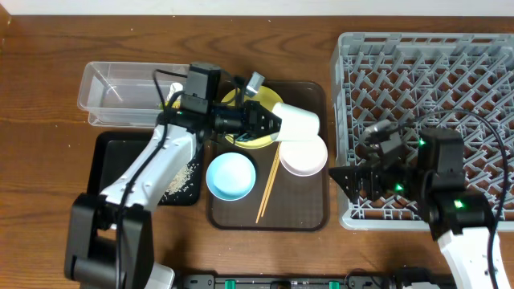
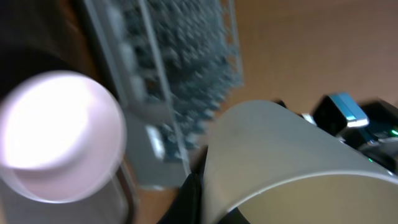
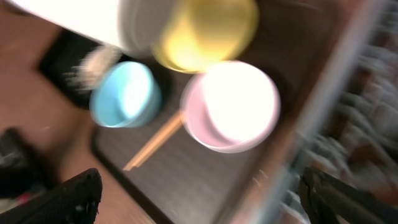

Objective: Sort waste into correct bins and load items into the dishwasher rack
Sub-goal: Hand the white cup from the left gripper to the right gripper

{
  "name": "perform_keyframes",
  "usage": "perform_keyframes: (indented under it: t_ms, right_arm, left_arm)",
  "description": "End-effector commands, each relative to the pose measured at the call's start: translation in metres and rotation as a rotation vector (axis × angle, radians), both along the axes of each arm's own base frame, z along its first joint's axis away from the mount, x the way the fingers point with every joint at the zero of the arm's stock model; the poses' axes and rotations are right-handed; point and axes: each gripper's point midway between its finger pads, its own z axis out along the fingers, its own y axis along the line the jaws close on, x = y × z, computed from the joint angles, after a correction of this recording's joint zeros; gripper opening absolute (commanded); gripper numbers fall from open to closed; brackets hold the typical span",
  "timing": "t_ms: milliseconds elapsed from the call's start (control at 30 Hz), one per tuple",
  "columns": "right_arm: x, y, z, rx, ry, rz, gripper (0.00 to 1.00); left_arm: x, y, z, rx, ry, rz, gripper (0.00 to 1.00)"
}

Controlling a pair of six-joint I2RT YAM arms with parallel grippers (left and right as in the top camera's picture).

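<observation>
Left wrist view is all motion blur. The white cup [image 2: 292,155] fills the lower right, cut by the bottom and right edges. The pink bowl [image 2: 59,134] is a glowing smear clipped at the left, and the dishwasher rack [image 2: 180,68] tines are unreadable.

Right wrist view is just as smeared. The cup and yellow dish [image 3: 208,31] are cut off at the top and the rack is a grey streak. The right end effector [image 3: 202,196] shows only dark fingers [image 3: 68,202], clipped at the bottom corners.

Overhead, the yellow dish is mostly hidden under the left end effector [image 1: 273,120] and the cup, and its fingertips are lost against the cup. The rack runs off the right edge. The specks [image 1: 183,178] on the black tray [image 1: 120,148] are too small to identify, and the left arm [image 1: 152,164] covers part of the tray.
</observation>
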Motion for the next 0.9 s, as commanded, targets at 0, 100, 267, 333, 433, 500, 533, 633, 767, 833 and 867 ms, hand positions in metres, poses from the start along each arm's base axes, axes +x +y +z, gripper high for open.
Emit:
perform_keyframes:
  t_ms: [0,100,267,333,433,500,533,633,767,833,867]
  right_arm:
    - [-0.004,0.027,0.020,0.149,-0.063,0.199,0.99]
    - [0.006,0.039,0.028,0.235,-0.106,0.273,0.99]
    - [0.011,0.053,0.045,0.376,-0.185,0.414,0.99]
    - [0.011,0.056,0.049,0.411,-0.202,0.450,0.98]
    - [0.014,0.056,0.048,0.414,-0.216,0.458,0.94]
    - [0.015,0.056,0.049,0.413,-0.227,0.460,0.91]
    - [0.015,0.057,0.050,0.414,-0.232,0.464,0.89]
    - [0.016,0.057,0.052,0.415,-0.244,0.468,0.84]
    - [0.016,0.057,0.052,0.414,-0.248,0.469,0.74]
    - [0.016,0.057,0.052,0.414,-0.248,0.469,0.66]
    - [0.016,0.057,0.052,0.414,-0.249,0.469,0.65]
  left_arm:
    - [-0.021,-0.011,0.016,-0.105,0.088,-0.116,0.06]
    - [-0.025,-0.015,0.015,-0.104,0.094,-0.133,0.06]
    - [-0.027,-0.017,0.015,-0.100,0.137,-0.130,0.06]
    - [-0.027,-0.017,0.015,-0.098,0.155,-0.126,0.06]
    - [-0.029,-0.018,0.016,-0.104,0.169,-0.134,0.06]
    - [-0.030,-0.018,0.017,-0.108,0.179,-0.138,0.06]
    - [-0.030,-0.018,0.017,-0.108,0.182,-0.137,0.06]
    - [-0.030,-0.018,0.018,-0.109,0.191,-0.138,0.06]
    - [-0.031,-0.018,0.018,-0.108,0.202,-0.137,0.06]
    - [-0.031,-0.018,0.018,-0.107,0.206,-0.136,0.06]
    - [-0.031,-0.018,0.018,-0.107,0.208,-0.136,0.06]
